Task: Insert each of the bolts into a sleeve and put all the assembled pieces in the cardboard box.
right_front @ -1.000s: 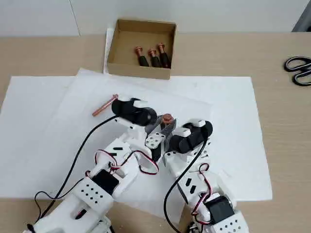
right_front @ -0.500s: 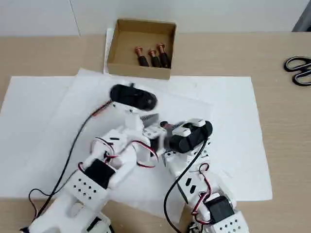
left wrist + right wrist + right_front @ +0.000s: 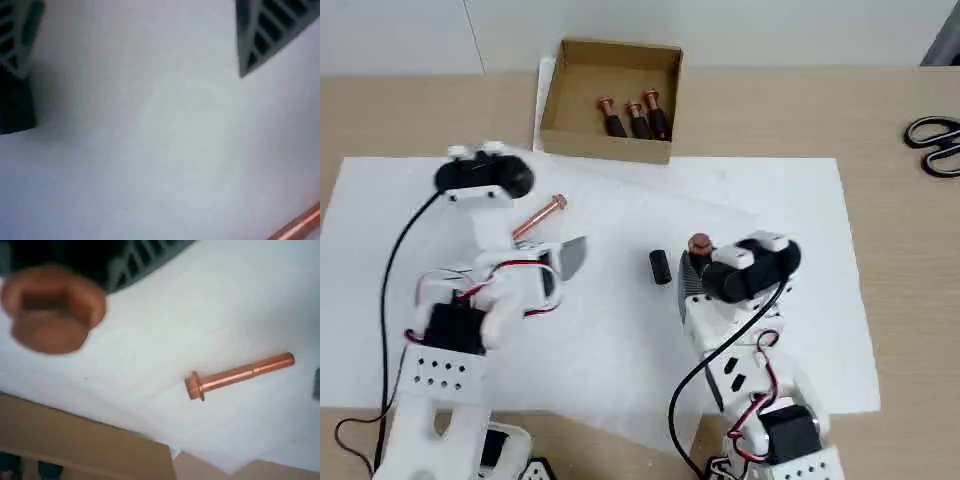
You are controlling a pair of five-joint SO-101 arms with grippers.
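Bolt-and-sleeve assembly, partly done. The right gripper (image 3: 700,262) is clamped on the held bolt (image 3: 699,243), whose copper head faces up; its shank is hidden in a sleeve. The left gripper (image 3: 563,262) hangs over the white paper (image 3: 800,300) with its jaws spread wide and nothing between them. It sits between the loose bolt (image 3: 540,217) and the black sleeve (image 3: 660,266), which lies on its side just beside the right gripper.

The step in hand is probably carrying the assembled piece to the box. To mate the loose pair well after that, a free claw should take the sleeve across its outer wall and leave both ends of the bore clear. The bore should then be lined up with the shank before pushing, since a tilted sleeve is likely to jam or slip.

Count:
- two bolts, one gripped in its sleeve and one lying loose and bare
- one loose sleeve
- three assembled pieces (image 3: 632,117), side by side in the cardboard box (image 3: 553,105)
- one pair of scissors (image 3: 932,143), well apart on the table (image 3: 900,250)
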